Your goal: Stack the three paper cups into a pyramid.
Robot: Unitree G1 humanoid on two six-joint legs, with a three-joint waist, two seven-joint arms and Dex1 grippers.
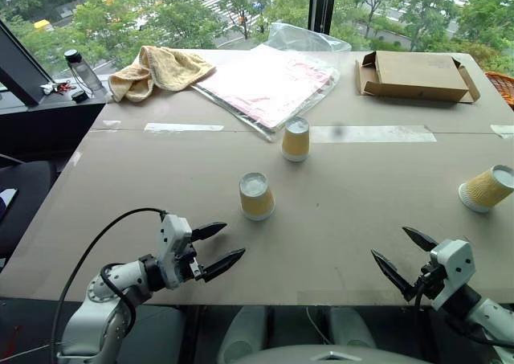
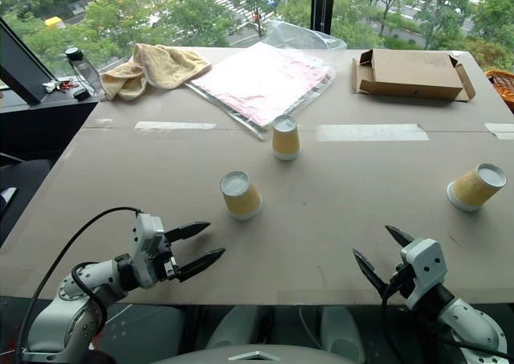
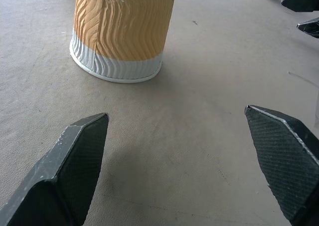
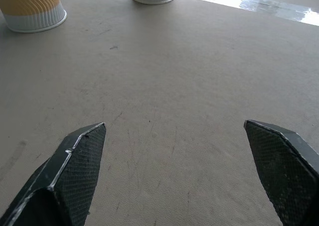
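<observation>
A grey table (image 1: 161, 187) stands by the window. Both grippers hover at its near edge, empty, jaws spread: the left gripper (image 1: 218, 247), the right gripper (image 1: 404, 255). Nearest the left gripper stands the near cup (image 1: 256, 196), upside down; beyond it the far cup (image 1: 295, 139), also inverted; well right, the right cup (image 1: 487, 189) stands upside down too.

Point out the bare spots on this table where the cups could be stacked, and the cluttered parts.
Bare: the wide stretch between the near cup and the right cup, ahead of the right claw; also the table's left part beyond the left claw. Crowded: the far edge, with towel, plastic bag, cardboard box, and the far cup before them.
</observation>
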